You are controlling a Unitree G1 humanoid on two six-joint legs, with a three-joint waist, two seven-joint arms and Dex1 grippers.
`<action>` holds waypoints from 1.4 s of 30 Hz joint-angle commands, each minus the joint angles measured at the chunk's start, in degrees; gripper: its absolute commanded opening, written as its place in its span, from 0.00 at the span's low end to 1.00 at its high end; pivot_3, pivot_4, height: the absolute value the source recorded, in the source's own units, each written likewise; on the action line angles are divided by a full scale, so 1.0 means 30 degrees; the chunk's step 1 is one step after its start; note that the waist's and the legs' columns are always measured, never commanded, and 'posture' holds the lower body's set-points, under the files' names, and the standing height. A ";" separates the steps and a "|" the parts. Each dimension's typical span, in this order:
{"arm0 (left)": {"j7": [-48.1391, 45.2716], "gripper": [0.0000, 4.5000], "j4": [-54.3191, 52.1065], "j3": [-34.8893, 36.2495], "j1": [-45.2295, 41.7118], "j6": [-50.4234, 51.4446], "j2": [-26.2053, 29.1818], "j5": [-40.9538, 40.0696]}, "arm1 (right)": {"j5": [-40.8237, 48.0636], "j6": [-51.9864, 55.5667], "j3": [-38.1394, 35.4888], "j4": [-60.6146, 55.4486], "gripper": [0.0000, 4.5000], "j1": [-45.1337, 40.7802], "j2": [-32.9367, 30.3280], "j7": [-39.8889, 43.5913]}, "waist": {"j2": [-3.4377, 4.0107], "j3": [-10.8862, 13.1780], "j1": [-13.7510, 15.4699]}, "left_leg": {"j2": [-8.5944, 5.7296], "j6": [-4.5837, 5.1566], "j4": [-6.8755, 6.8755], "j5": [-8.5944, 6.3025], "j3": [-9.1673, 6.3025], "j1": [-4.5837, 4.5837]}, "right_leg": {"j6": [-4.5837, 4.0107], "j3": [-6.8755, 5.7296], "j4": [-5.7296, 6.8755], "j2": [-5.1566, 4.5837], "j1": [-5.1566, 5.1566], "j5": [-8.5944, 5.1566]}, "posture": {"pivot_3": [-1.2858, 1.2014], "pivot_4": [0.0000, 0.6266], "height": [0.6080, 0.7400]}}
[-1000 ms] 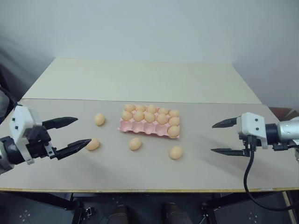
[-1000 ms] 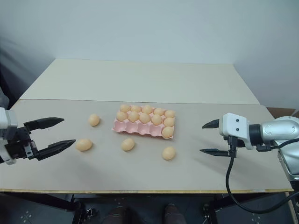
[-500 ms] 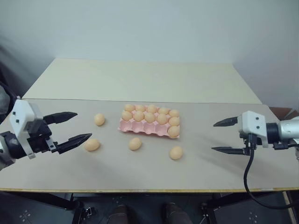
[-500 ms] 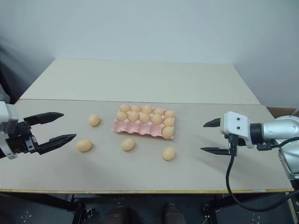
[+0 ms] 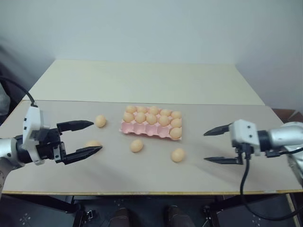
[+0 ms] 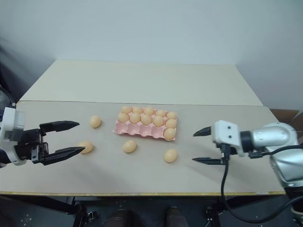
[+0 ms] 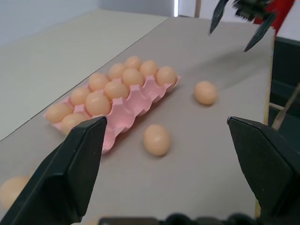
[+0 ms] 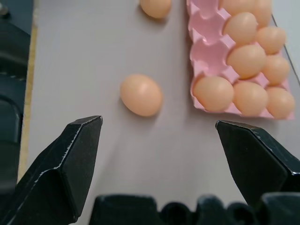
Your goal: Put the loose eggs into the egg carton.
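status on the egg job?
Left gripper and right gripper open, empty. Four loose eggs on table beside egg carton; near row mostly empty. Nothing in the way.

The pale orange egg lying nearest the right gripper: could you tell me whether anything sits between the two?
Nothing visible does. The open right gripper faces the pale orange egg across bare grey tabletop; the pink moulded egg carton lies beyond, off that line.

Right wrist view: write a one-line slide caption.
Open right gripper faces a loose egg beside the pink egg carton.

Egg carton (image 7: 123,107) beside loose eggs (image 7: 157,139)
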 commanded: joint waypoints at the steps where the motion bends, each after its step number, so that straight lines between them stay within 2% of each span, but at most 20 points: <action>1: -0.1173 0.99 -0.0020 -0.0296 -0.0037 -0.0253 0.0454 -0.0300 | -0.0802 -0.0307 0.1182 0.0043 1.00 -0.1077 0.0892 -0.0325 | 0.0000 0.0000 -0.0021 | 0.0001 0.0001 0.0000 0.0001 0.0005 -0.0002 | 0.0000 0.0006 0.0001 0.0005 -0.0006 0.0000 | 0.52 0.24 1.00; 9: -0.1160 0.99 0.0219 -0.0906 -0.0479 -0.0726 0.0409 0.0346 | -0.3662 -0.1666 0.3719 0.2194 1.00 -0.2525 0.3175 -0.1342 | 0.0000 0.0000 0.0065 | -0.0005 0.0010 -0.0001 0.0004 0.0005 -0.0024 | -0.0001 0.0002 -0.0003 0.0005 -0.0011 0.0001 | 0.52 0.24 1.00; 22: -0.0542 0.99 -0.0197 -0.1173 -0.0297 -0.0926 0.0235 0.0693 | -0.4721 -0.2873 0.5458 0.4687 1.00 -0.3537 0.4684 -0.0101 | 0.0000 0.0000 0.0024 | -0.0001 0.0014 0.0002 0.0006 0.0005 -0.0017 | 0.0000 0.0004 0.0003 0.0015 -0.0005 0.0006 | 0.52 0.24 1.00; 25: -0.0377 1.00 -0.0303 -0.1111 -0.0178 -0.0980 0.0192 0.0764 | -0.4909 -0.2663 0.5610 0.5195 0.89 -0.3836 0.5096 -0.0128 | 0.0001 0.0000 0.0016 | 0.0003 0.0014 0.0002 0.0007 0.0005 -0.0011 | -0.0002 0.0005 0.0011 0.0021 -0.0005 0.0007 | 0.52 0.24 1.00; 29: -0.0165 1.00 -0.0443 -0.0971 0.0097 -0.1043 0.0137 0.0887 | -0.5104 -0.2866 0.5569 0.5443 0.58 -0.3866 0.5281 -0.0261 | 0.0001 0.0000 0.0030 | 0.0002 0.0013 0.0002 0.0006 0.0004 -0.0014 | -0.0003 0.0006 0.0007 0.0019 -0.0004 0.0007 | 0.52 0.24 1.00; 30: -0.0148 1.00 -0.0456 -0.0954 0.0173 -0.1041 0.0148 0.0899 | -0.5159 -0.2911 0.5561 0.5480 0.53 -0.3862 0.5280 -0.0269 | 0.0000 0.0000 0.0032 | 0.0001 0.0013 0.0002 0.0006 0.0005 -0.0015 | -0.0003 0.0005 0.0006 0.0019 -0.0005 0.0007 | 0.52 0.24 1.00; 38: -0.0016 1.00 -0.0400 -0.1016 0.0187 -0.1166 0.0160 0.0875 | -0.4677 -0.2958 0.4709 0.4190 0.51 -0.3673 0.4706 -0.0135 | 0.0002 0.0001 0.0046 | 0.0002 0.0012 0.0002 0.0006 0.0005 -0.0012 | -0.0004 0.0005 0.0014 0.0018 -0.0007 0.0007 | 0.52 0.24 1.00; 42: -0.0037 1.00 0.0004 -0.1175 0.0089 -0.1419 0.0164 0.1172 | -0.3701 -0.2265 0.3697 0.3221 0.51 -0.4884 0.5292 -0.0925 | 0.0003 0.0001 -0.0020 | 0.0003 0.0011 0.0002 0.0006 0.0005 -0.0014 | -0.0003 0.0004 0.0012 0.0019 -0.0008 0.0007 | 0.52 0.24 1.00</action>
